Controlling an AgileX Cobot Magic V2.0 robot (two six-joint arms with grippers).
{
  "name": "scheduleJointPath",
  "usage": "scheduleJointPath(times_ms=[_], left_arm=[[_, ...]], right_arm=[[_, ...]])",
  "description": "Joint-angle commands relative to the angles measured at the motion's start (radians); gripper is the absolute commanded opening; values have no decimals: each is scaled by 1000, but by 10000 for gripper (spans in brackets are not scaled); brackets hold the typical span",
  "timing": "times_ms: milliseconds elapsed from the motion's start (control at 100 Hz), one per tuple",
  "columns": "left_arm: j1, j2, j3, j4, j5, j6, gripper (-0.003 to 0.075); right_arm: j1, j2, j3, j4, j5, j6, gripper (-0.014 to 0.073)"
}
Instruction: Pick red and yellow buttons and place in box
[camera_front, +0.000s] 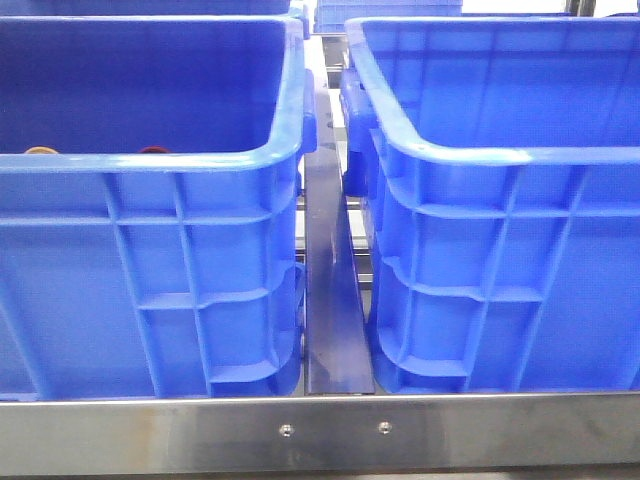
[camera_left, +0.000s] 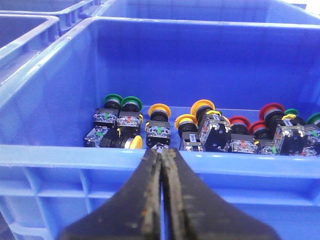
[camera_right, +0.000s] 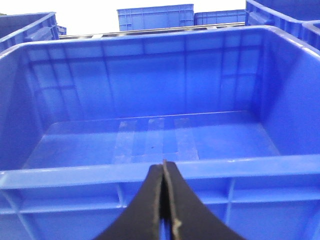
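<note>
Two blue crates are involved: red (camera_left: 271, 111) and yellow buttons (camera_left: 160, 110) lie among green ones in the left crate (camera_left: 45, 85), while the right crate (camera_right: 150, 145) is seen bare. Nothing is grasped; both the left gripper (camera_left: 161, 165) and right gripper (camera_right: 163, 175) are held with fingers together outside the rims. Opening and reaching in is judged next.

Bright even light, glare on crate rims (camera_front: 470, 155), blown-out background, jaws blurred
</note>
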Motion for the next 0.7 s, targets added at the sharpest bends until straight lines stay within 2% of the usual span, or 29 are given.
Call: scheduleJointPath(times_ms=[0,520,690], left_arm=[[-9,-32,19,-8,-74,-3,-20],[-9,-32,17,8,-145,-3,-20],[-9,-32,-52,8,-94,-3,-20]], right_arm=[[1,-16,5,-3,-83,-1,-63],[1,-16,5,-3,-83,-1,-63],[1,-16,5,-3,-83,-1,-63]])
